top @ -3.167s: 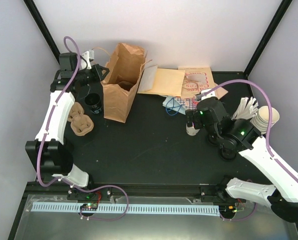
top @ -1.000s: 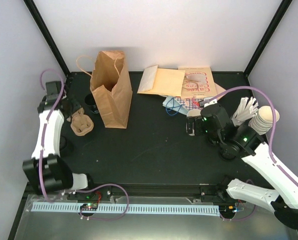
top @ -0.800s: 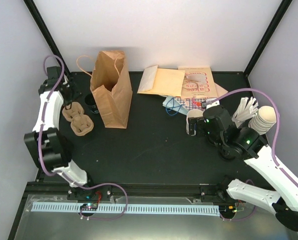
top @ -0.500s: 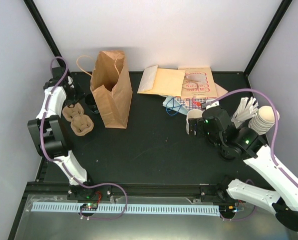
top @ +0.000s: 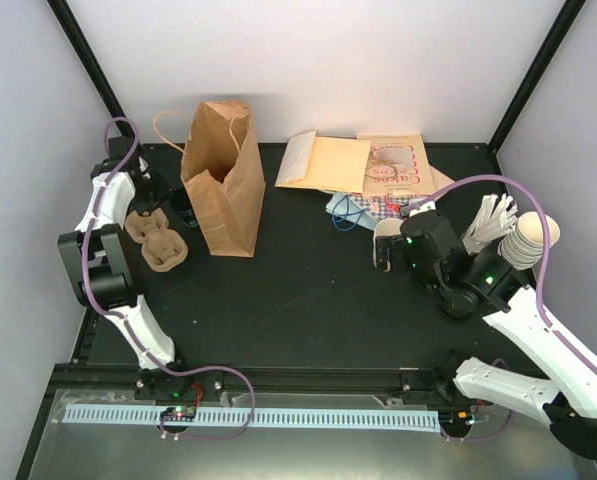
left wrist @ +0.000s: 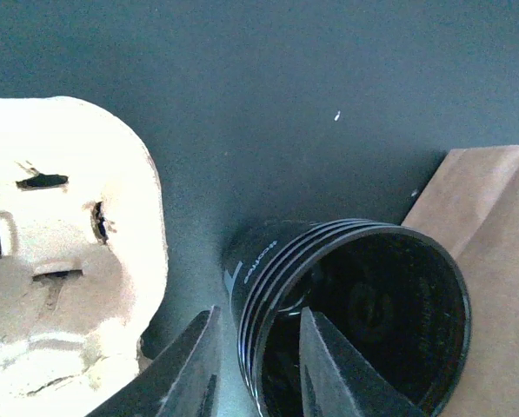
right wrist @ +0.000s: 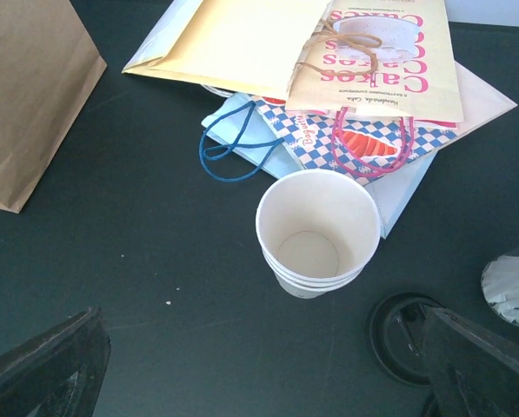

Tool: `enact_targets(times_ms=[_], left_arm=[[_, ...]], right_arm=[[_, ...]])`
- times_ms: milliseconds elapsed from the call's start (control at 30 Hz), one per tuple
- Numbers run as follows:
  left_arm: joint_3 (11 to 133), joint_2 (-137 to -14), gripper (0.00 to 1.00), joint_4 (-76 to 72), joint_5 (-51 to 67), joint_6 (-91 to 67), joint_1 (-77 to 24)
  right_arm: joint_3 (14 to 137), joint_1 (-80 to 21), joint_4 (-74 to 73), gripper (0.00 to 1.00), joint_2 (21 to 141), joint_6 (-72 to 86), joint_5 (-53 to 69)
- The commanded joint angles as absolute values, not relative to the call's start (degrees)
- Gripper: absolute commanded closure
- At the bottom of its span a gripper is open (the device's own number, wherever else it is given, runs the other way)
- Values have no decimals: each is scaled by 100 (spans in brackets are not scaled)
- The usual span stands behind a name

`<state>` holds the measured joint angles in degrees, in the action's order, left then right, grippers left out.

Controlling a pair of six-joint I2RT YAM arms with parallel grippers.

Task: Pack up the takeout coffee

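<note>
The takeout coffee [right wrist: 318, 230], lidless, is standing on the bench [right wrist: 198, 287] at the middle of the right wrist view, just below a pile of flat bags [right wrist: 242, 43], and is not being held. The pickup is judged to be still to be done. The right gripper [right wrist: 261, 317] is being hovered above it with fingers spread wide, so lowering and closing around the cup are called for. At upper left of the top view, the left gripper [left wrist: 259, 317] is being reached far back, its fingers [left wrist: 189, 365] pinching the wall of a black cup stack [left wrist: 363, 287] beside the paper bag [top: 223, 185].
</note>
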<state>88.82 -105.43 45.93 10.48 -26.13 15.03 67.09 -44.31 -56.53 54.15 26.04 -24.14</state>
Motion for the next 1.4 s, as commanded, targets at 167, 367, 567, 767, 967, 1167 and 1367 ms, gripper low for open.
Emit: enact_targets(times_ms=[167, 367, 567, 767, 967, 1167, 1367], left_arm=[[9096, -10784, 83, 4671, 1028, -2659, 1429], [9094, -10754, 84, 4692, 942, -2649, 1401], [9107, -10662, 83, 4753, 773, -2613, 1346], [9148, -10658, 82, 4834, 725, -2570, 1329], [9190, -10617, 82, 4888, 628, -2545, 1292], [9261, -10608, 78, 4939, 527, -2516, 1221], [9298, -10625, 85, 4957, 491, -2496, 1172]], right_arm=[[6716, -4414, -5627, 0, 5267, 2800, -2603], [6681, -4411, -5651, 0, 5213, 2811, -2645], [6649, -4412, -5629, 0, 5251, 2804, -2630], [6612, -4404, -5616, 0, 5256, 2829, -2606], [6568, -4411, -5625, 0, 5264, 2830, -2602], [6531, -4412, -5613, 0, 5290, 2830, -2598], [6525, -4409, -5620, 0, 5325, 2840, -2599]])
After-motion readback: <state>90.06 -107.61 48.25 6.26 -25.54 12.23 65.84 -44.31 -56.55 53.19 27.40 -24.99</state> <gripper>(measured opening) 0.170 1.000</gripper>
